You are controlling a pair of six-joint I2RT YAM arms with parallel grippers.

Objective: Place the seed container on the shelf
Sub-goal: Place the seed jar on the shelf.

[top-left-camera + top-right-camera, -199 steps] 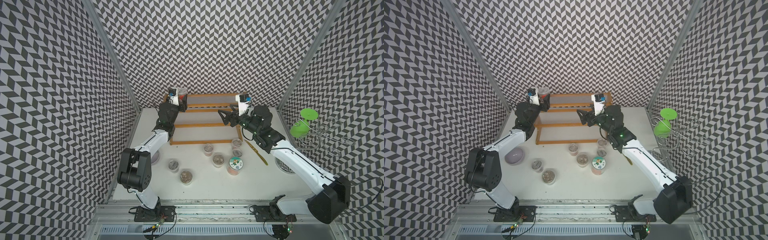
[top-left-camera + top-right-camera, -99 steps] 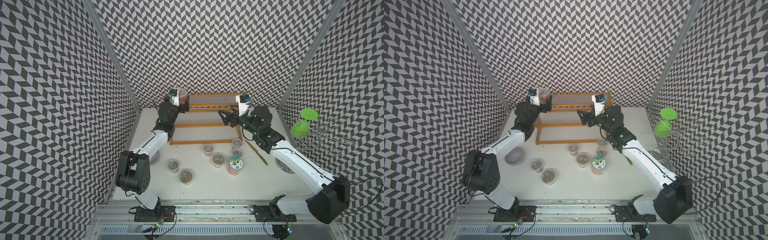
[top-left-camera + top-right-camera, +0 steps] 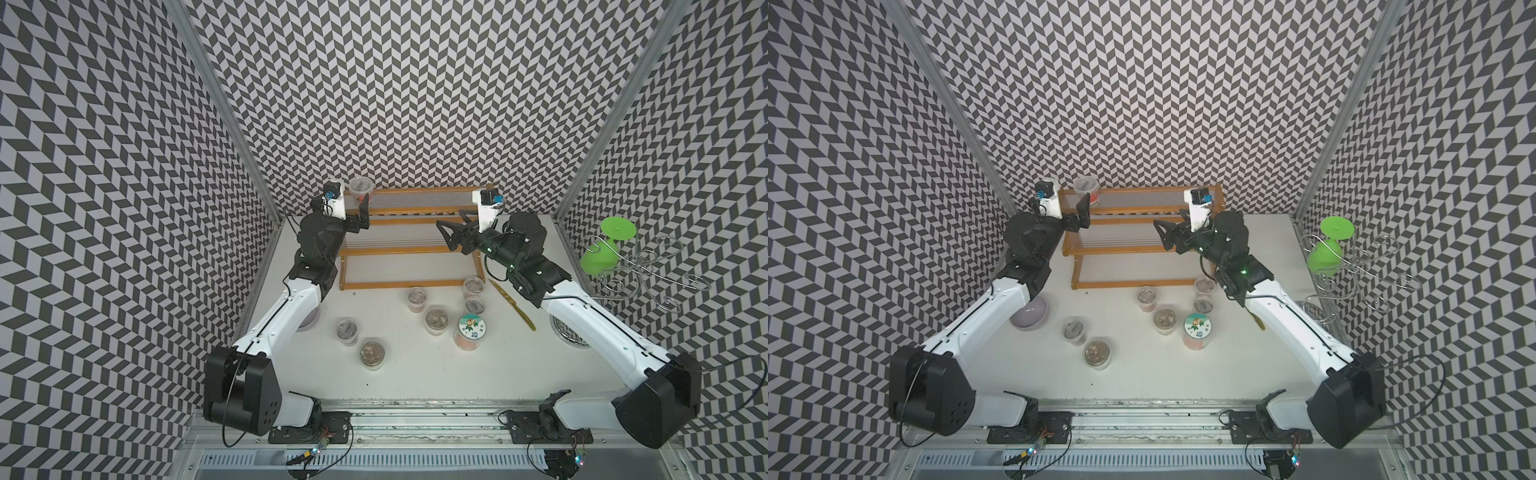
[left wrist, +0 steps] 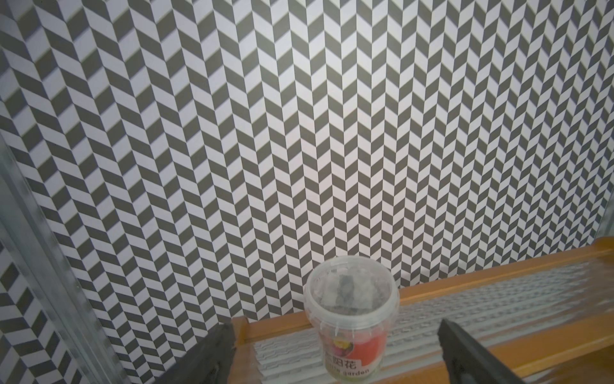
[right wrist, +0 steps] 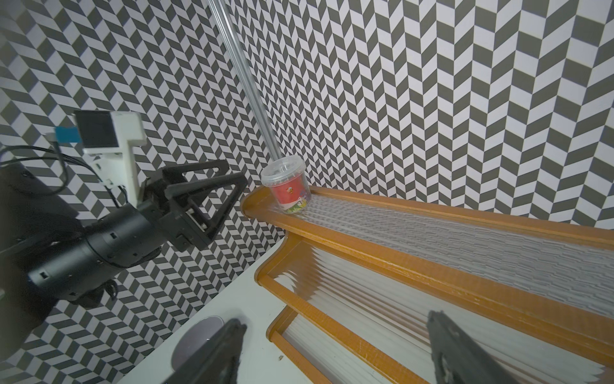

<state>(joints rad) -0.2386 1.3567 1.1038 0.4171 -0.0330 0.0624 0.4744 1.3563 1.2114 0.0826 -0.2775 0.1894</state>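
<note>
The seed container point(image 4: 352, 312) stood upright on the top tier of the shelf point(image 3: 407, 285), at its very end beside the frame's corner, and that placement was the main worry. The left gripper point(image 5: 233, 172) was spread wide and held nothing, and its fingers point(image 4: 216, 352) had drawn back clear of the cup. If the arm had drawn away sideways or at a twist instead of straight back, a finger would likely have clipped the cup. The cup widened toward its lid and sat on ribbed plastic, so a light knock could probably have tipped it off the end or down onto the tier below. The right gripper point(image 3: 451, 222) hung over the middle tier, also spread and empty. A careless sweep from there might have jolted the shelf and shaken the container, or scattered the other cups point(image 3: 436, 321) on the tabletop point(image 3: 415, 374).
</note>
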